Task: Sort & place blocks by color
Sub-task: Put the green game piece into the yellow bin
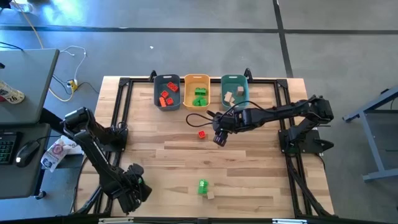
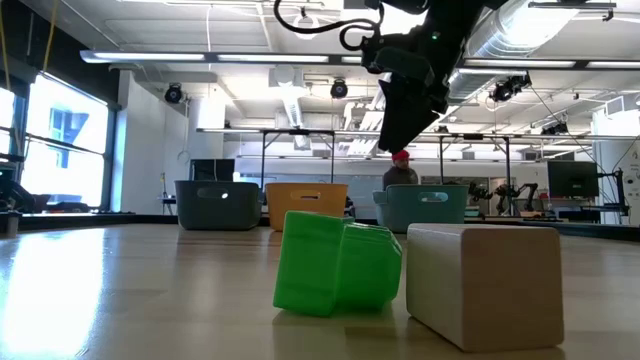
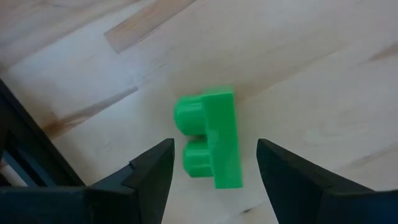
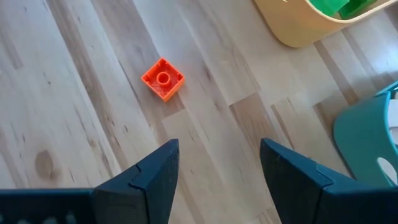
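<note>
We see three bins in a row at the far edge of the bench (image 1: 249, 174): the blue-grey bin (image 1: 157, 93) holds red blocks (image 1: 166, 98), the yellow bin (image 1: 196, 79) holds green blocks (image 1: 199, 96), and the teal bin (image 1: 234, 79) holds tan blocks (image 1: 231, 97). One red block (image 4: 163, 78) lies loose on the wood just before the yellow bin, and the right gripper (image 1: 219, 139) hovers beside it, jaws part open and empty. Near the front edge a green block (image 3: 211, 138) lies with a tan block (image 2: 485, 282) just beside it; the left gripper (image 3: 214, 168) hangs over another green block, jaws part open to either side of it. Beyond the bench we see an open workshop with ceiling lights, other tables and a person (image 2: 401, 172) in a red cap.
</note>
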